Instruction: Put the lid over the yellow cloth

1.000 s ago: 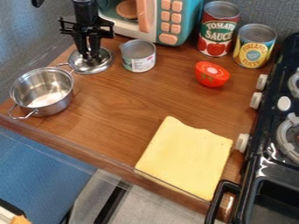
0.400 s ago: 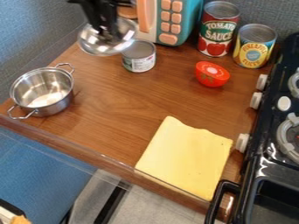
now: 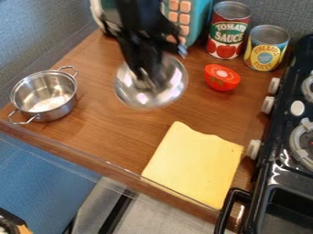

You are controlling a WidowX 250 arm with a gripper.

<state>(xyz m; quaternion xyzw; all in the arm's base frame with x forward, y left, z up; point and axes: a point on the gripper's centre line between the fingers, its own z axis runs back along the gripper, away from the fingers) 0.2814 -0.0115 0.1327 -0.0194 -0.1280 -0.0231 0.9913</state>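
The wall (image 3: pixel 36 32) at the back is grey, and in front of it is a brown wooden desk (image 3: pixel 98 114). Down below the desk there is some blue (image 3: pixel 43 176). The black gripper (image 3: pixel 149 75) comes down from the top, and its fingers are grasping the shiny round lid (image 3: pixel 139 97) at the middle of its top. The lid is up in the air over the desk. It is farther back than the yellow cloth (image 3: pixel 194 167) and a bit to the left of it, and the two are apart.

The yellow cloth lies flat near the front edge of the desk, close to the black stove (image 3: pixel 266 183). One of its sides faces the back. A black handle (image 3: pixel 227 208) is right by its front corner.

A shiny metal pot (image 3: pixel 44 97) with two loop handles stands upright on the left side of the desk, well apart from the cloth. At the back on the right, a tall red can (image 3: pixel 229 34) and a shorter yellow can (image 3: pixel 267 49) stand next to each other. A red tomato half (image 3: pixel 221 78) sits just in front of them. Behind the gripper is a blue-green toy box (image 3: pixel 200 20) with pink buttons.
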